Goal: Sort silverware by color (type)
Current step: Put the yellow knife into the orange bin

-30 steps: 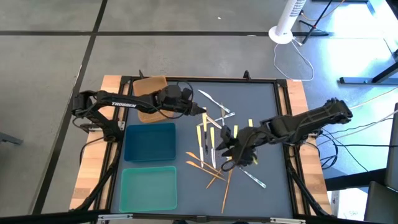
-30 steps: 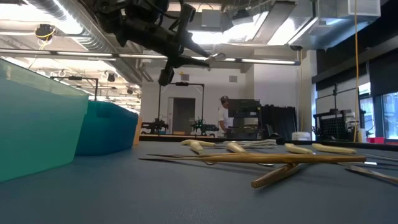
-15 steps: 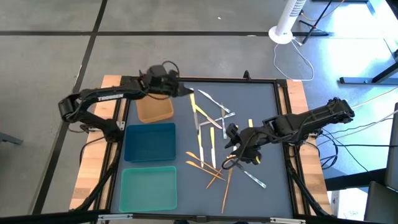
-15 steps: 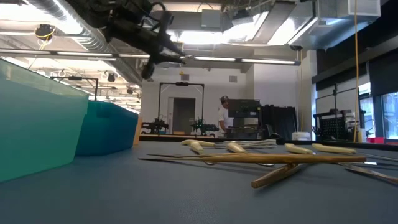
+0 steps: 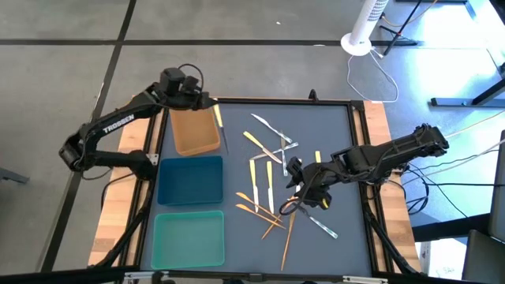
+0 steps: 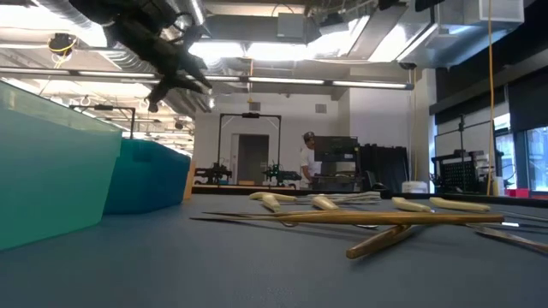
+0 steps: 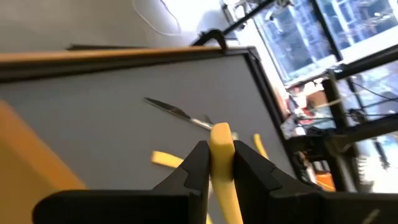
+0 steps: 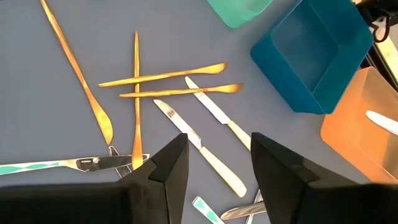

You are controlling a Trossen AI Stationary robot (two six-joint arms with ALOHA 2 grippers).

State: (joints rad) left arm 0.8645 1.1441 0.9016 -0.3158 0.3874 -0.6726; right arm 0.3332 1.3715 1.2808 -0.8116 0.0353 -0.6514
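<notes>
Now the left end effector [image 5: 207,102] is gripping a yellow-handled knife [image 5: 218,118] beside the brown tray [image 5: 194,136]; the right end effector [image 5: 298,185], fingers apart (holding nothing), is hovering above the scattered silverware [image 5: 264,185] on the surface [image 5: 331,126].

Bright, even light in the high view; big white glare at 1–2 o'clock by the windows [image 5: 442,24]. Shadows on the table [image 5: 331,134] are soft & small. Low view: ceiling lamps [image 6: 282,51] glow at 12, near mat blurry. Left wrist view is soft & fuzzy, w/ window glare at 2 o'clock
</notes>
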